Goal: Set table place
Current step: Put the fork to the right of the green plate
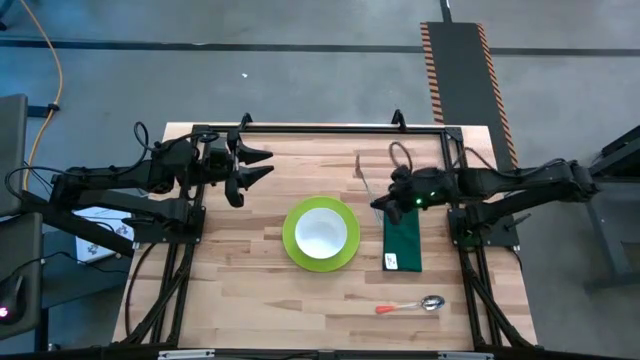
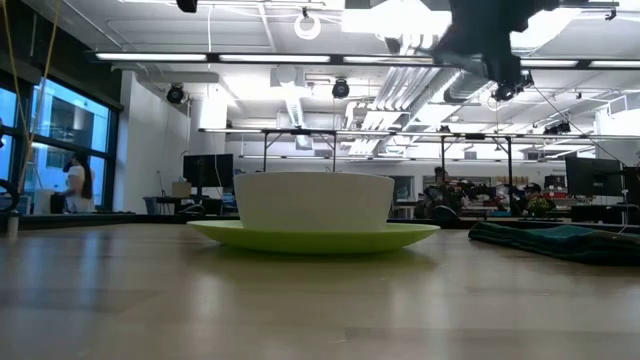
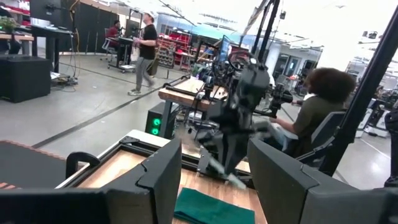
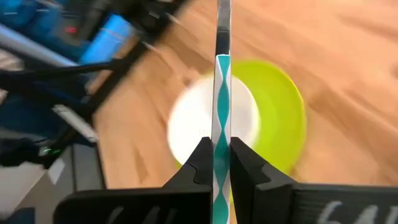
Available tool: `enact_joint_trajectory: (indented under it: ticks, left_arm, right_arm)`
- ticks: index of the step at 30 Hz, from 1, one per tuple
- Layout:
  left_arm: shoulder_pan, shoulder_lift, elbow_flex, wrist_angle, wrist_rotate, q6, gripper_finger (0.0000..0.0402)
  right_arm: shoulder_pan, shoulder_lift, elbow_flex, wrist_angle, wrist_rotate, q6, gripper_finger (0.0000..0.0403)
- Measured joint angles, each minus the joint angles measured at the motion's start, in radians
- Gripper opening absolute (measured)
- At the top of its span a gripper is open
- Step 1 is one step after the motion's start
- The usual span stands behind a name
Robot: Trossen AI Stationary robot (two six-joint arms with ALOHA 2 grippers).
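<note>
A white bowl (image 1: pixel 321 230) sits in a lime-green plate (image 1: pixel 345 252) at the middle of the table (image 1: pixel 240 290). A dark green folded napkin (image 1: pixel 402 245) lies right of the plate, and a spoon with an orange handle (image 1: pixel 410 305) lies nearer the front edge. My right gripper (image 1: pixel 383 205) hovers over the napkin's far end, shut on a fork (image 1: pixel 366 178) with a teal-and-white patterned handle. My left gripper (image 1: pixel 268 164) stands open in the air at the far left and holds nothing. My right gripper pinches the fork's patterned handle (image 4: pixel 221 134) between its two fingers. The fork lies across the fingers, and its silver part (image 4: pixel 222 25) sticks out past them. In the high view it slants toward the table's far edge. It is lifted clear of the table.
Black frame rails run along the table's far edge (image 1: pixel 320 128) and down both sides under the arms. Bare wood lies left of the plate and along the front edge. People sit and walk in the room beyond the table.
</note>
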Motion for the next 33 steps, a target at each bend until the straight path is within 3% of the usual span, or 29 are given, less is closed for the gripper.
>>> enact_joint_trajectory:
  ticks: [12,20,33]
  left_arm:
    - [0.000,0.000,0.000,0.000,-0.008,0.001,0.0175]
    - [0.000,0.000,0.000,-0.002,-0.019,0.002,0.0175]
    - [0.000,0.000,0.000,-0.006,-0.019,0.003,0.0175]
  right_arm:
    - [0.110,0.164,0.000,-0.194,0.033,0.432,0.0000]
    - [0.148,0.243,0.000,-0.212,0.060,0.640,0.0000]
    - [0.190,0.425,0.000,-0.111,0.058,0.770,0.0000]
